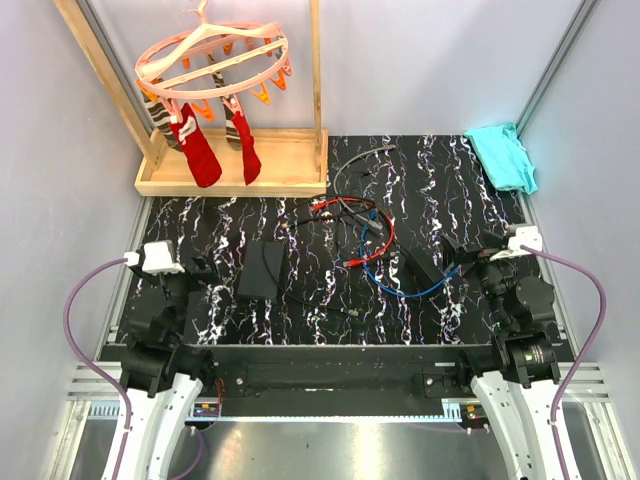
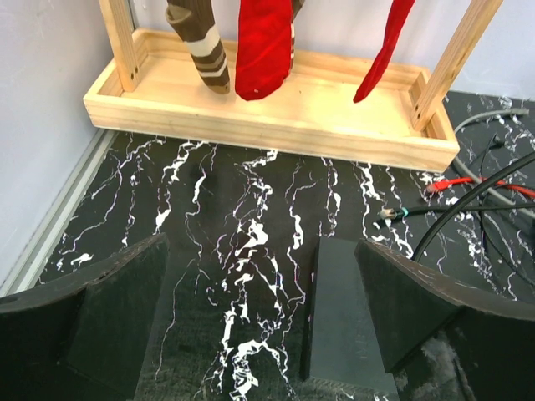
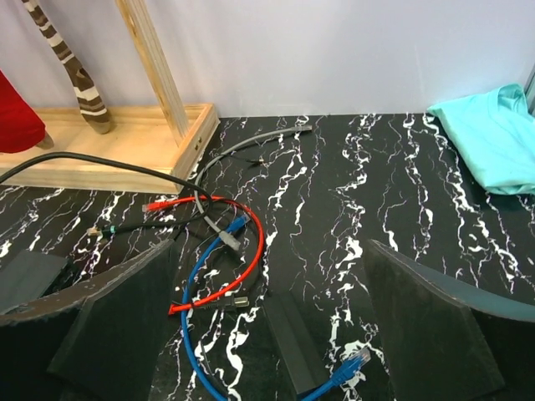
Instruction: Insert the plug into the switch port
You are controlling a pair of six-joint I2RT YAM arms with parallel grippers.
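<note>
TABLE-TOP, PLUG JOB NOT YET BEGUN. At left, the left gripper (image 2: 259,267) hangs low over the marbled black table (image 1: 330,300), jaws wide apart & holding nothing. Just to its right, at mid-left of the table, lies the flat black box (image 1: 262,268), i.e. the switch. Its port would sit on a thin edge but is too small to make out in any view, & no cable is seen entering it.

Right of the box, mid-table, sprawls a loose tangle: red cable (image 1: 385,235), blue cable (image 1: 400,288), plus black & grey leads. Several ends carry connectors, e.g. a red plug (image 3: 153,205) and a blue plug (image 3: 355,363). Which one is meant for the port can't be told.

A narrow black block (image 3: 292,342) lies beside the blue lead, on the near-right side of the tangle. The right gripper (image 3: 269,251) hovers just above that spot, jaws likewise spread & empty. A teal cloth (image 1: 500,155) sits at the far right corner.

Judged from this, approx. nothing is done. A plug has to be picked from the tangle, brought left to the box, lined up w/ the port & pushed home, prob. w/ the other arm steadying the box.
</note>
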